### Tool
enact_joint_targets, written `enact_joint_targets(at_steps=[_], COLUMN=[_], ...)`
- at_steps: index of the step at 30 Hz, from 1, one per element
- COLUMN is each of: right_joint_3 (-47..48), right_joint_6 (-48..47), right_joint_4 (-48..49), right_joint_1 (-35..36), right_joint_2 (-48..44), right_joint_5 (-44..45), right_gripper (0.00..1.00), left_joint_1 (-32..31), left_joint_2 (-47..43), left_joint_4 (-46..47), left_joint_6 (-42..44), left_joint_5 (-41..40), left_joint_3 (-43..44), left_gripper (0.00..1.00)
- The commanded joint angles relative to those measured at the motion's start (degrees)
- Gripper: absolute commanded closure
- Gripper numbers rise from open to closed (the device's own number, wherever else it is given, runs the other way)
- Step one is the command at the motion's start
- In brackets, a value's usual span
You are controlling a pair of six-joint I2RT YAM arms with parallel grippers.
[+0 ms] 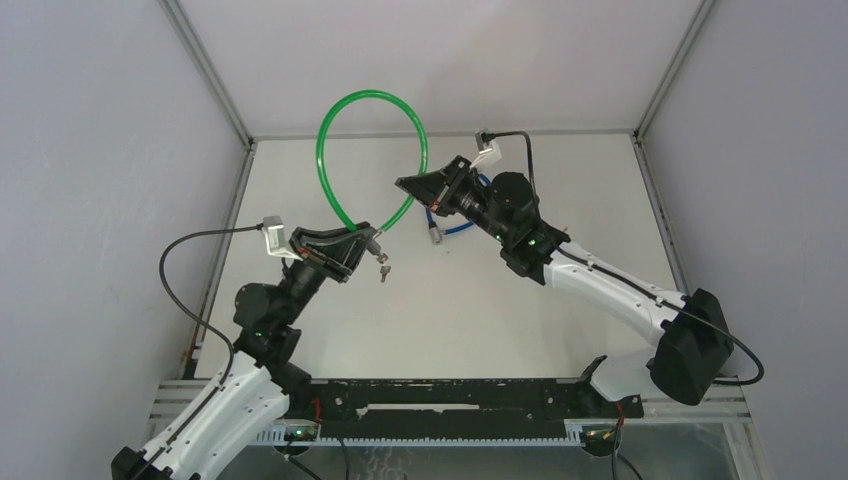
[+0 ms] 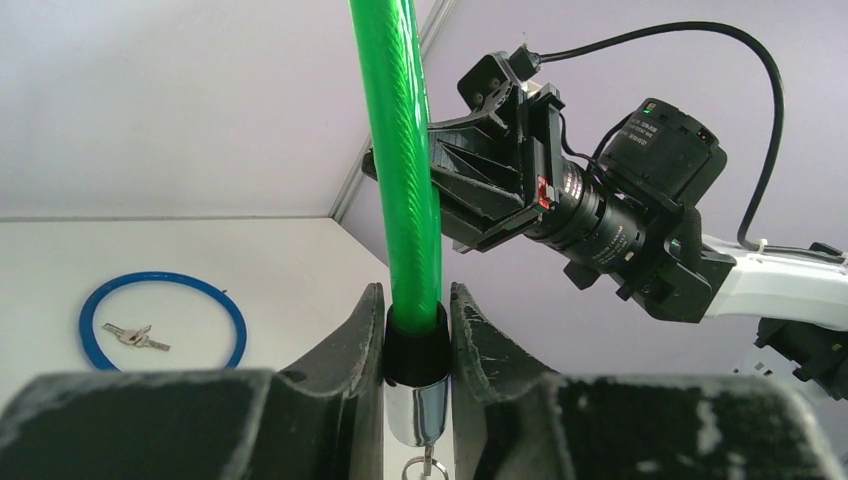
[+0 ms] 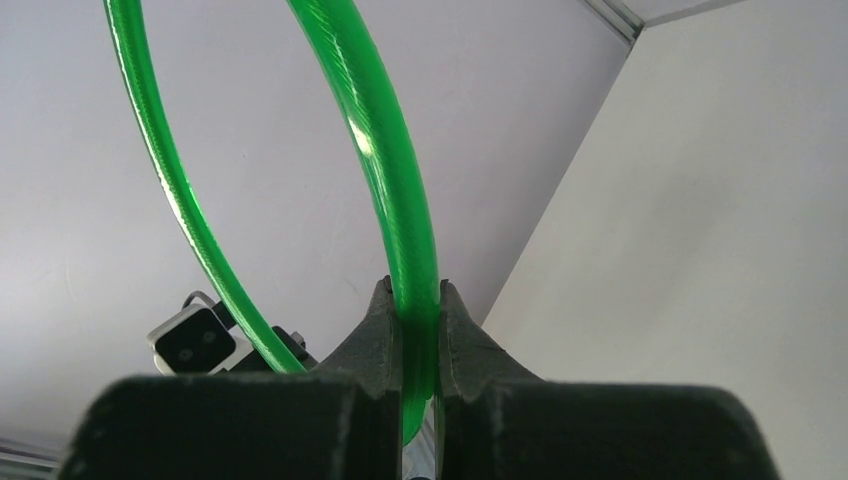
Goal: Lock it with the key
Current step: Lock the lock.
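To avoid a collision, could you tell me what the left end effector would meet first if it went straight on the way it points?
Beyond the green cable lock that the left end effector grips, probably the right end effector, though depth is unclear.

Pale grey walls (image 1: pixel 100 120) enclose a white table (image 1: pixel 450 325) — evenly lit.
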Motion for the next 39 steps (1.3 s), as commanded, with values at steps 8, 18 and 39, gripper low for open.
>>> enact_joint_targets(at_steps=[8,18,39], right_joint_3=[-0.28,0.9,2.69], right_joint_6=[1.57,4.22,2.93], right_joint_4=[5.96,5.4,-0.11], right_joint_1=[5.88,6.97,7.85], right_joint_2=[0.68,4.13,-3.47], right_joint_5=[-3.96,-5.67,-7.29], right_gripper=[1.0,1.0,1.0], left_joint_1=[0.08,0.08,0.08], left_joint_2=[3.29,3.45,5.03], left_joint_4=[4.46,7.3,6.42], left_joint_6=[-0.48,-1.46,0.26], left_joint_5=[2.98,3.41,3.79], left_joint_3=[2.31,1.97,2.4], left_gripper=[1.0,1.0,1.0])
